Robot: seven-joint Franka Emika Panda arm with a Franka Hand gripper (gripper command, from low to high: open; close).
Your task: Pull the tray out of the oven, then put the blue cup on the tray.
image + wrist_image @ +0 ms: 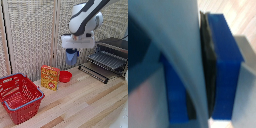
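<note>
The blue cup hangs in the air, its rim pinched by my gripper, which is shut on it. It hovers over the table, to the exterior view's left of the oven. The oven's barred door is dropped open, and the tray, a dark wire rack, sticks out of the opening above the door. In the wrist view the cup's pale blue wall fills the picture, clamped between my dark blue finger pads.
A red bowl sits on the wooden table below the cup. A cereal box stands beside the bowl. A red shopping basket sits at the exterior view's left front. A wicker screen backs the scene.
</note>
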